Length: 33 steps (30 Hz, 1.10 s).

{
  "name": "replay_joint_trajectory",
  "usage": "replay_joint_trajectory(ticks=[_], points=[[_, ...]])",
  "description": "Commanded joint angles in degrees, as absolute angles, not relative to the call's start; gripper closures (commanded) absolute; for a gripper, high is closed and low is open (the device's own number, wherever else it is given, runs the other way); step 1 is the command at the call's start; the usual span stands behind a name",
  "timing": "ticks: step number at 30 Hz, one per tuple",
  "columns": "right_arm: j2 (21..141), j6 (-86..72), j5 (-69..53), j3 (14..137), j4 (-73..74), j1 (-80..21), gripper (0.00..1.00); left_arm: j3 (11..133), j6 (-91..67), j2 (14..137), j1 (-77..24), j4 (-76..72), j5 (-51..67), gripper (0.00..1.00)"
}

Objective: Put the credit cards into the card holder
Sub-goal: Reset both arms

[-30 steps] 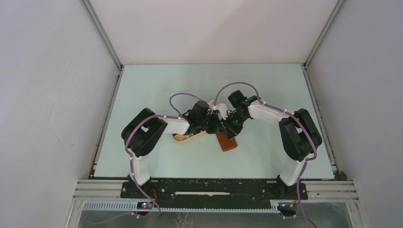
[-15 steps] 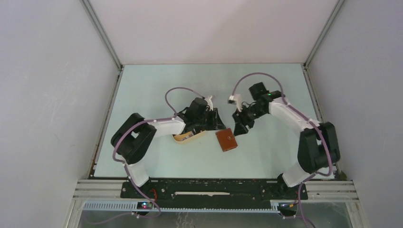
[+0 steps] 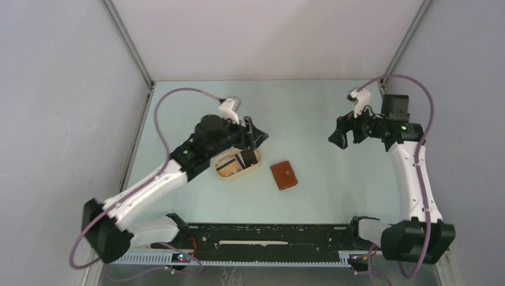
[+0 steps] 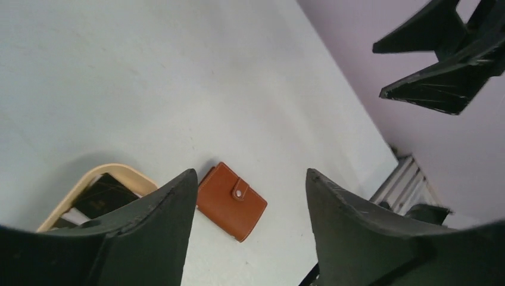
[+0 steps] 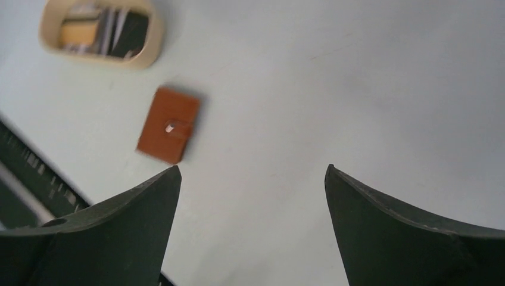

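Observation:
The card holder (image 3: 284, 175) lies folded shut on the table, snap side up, to the right of the oval cream tray (image 3: 259, 158). The left wrist view has the card holder (image 4: 232, 201) below and between the fingers; the right wrist view has it (image 5: 170, 125) far below at the left. The credit cards (image 3: 237, 162) lie in the tray, tan, whitish and dark ones side by side; they also show as credit cards (image 5: 107, 27) in the right wrist view. My left gripper (image 3: 256, 136) hangs open above the tray's far side, empty. My right gripper (image 3: 337, 138) is open and empty, raised at the right.
The tray's rim (image 4: 89, 179) shows at the left wrist view's lower left and as a rim (image 5: 95, 58) at the right wrist view's top left. White walls enclose the table on three sides. The black base rail (image 3: 268, 235) runs along the near edge.
Both grippers were shut together over the card holder; they have opened, let go and drawn apart, the left toward the tray, the right far to the right. The card holder stays folded on the table.

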State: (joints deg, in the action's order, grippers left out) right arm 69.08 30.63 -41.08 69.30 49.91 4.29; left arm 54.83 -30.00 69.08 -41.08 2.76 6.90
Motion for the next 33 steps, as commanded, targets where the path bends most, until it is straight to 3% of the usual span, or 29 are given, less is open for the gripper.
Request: replay_joint_trajectory(ticks=[1, 5, 14, 33], points=[[63.7, 15.4, -26.7, 74.2, 42.5, 6.5, 0.0, 56.3, -23.5, 57.0, -40.6, 12.4, -6.1, 0.19], [61.5, 13.2, -25.6, 78.3, 45.2, 8.2, 0.0, 58.1, -22.5, 49.2, -38.5, 17.6, -9.2, 0.01], [58.6, 9.7, -35.7, 84.9, 51.1, 13.6, 0.0, 62.2, -23.8, 40.3, -36.3, 25.2, -9.2, 0.0], [60.6, 8.2, -42.7, 90.2, 54.5, 16.8, 0.0, 64.5, -23.7, 35.3, -36.2, 29.9, -11.4, 0.0]])
